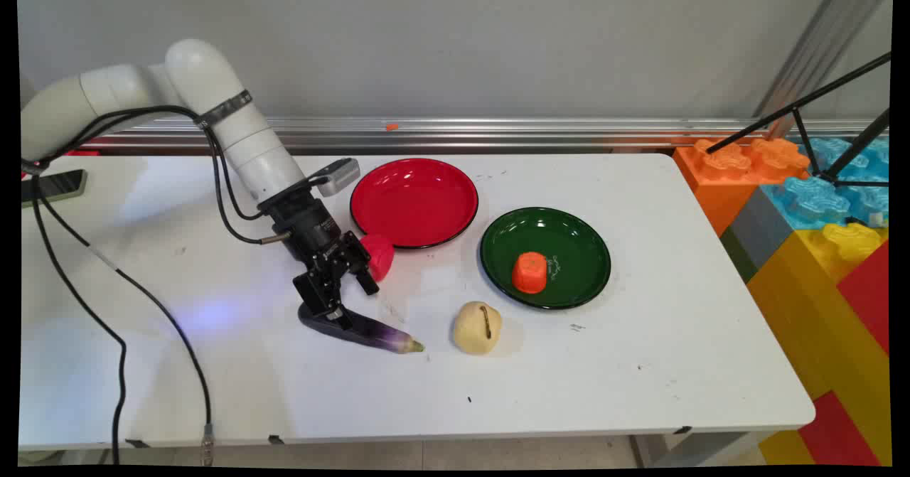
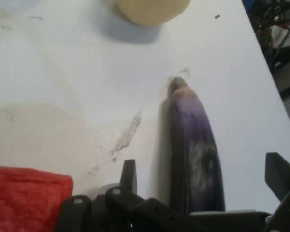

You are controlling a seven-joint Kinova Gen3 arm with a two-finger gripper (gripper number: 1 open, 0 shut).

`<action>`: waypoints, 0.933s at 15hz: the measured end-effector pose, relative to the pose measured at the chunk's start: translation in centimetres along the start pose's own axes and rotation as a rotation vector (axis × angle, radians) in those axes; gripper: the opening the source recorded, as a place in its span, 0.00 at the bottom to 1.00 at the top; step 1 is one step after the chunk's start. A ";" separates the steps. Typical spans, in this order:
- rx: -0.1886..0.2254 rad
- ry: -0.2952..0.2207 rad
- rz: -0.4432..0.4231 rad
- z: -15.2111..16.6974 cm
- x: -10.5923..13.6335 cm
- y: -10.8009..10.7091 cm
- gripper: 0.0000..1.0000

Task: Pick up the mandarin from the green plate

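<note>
One eggplant (image 1: 362, 329) is lying on the bench (image 1: 640, 363), its long axis running from under the hand (image 1: 346, 298) toward the potato (image 1: 477, 328). Fingers (image 2: 129, 175) are standing apart, straddling its thick end. Red toy (image 1: 379, 256) is sitting just beside the hand.

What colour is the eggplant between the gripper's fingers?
Dark purple eggplant, paler toward its greenish tip; hand view shows it best.

- White, rounded, glossy arm links (image 1: 213, 100) with a dark band strapped near the upper joint.
- Black two-finger gripper (image 1: 340, 298) with exposed black linkage.
- Grey box-shaped camera module (image 1: 335, 176) at the wrist.
- Black cables (image 1: 106, 264) hanging from the arm.
</note>
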 end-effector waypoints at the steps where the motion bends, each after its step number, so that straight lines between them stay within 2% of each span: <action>1: -0.002 0.003 0.003 -0.1 0.1 0.1 1.00; 8: -0.039 0.057 0.058 -2.9 2.9 1.7 1.00; 14: -0.037 0.117 0.112 -5.0 7.0 1.2 1.00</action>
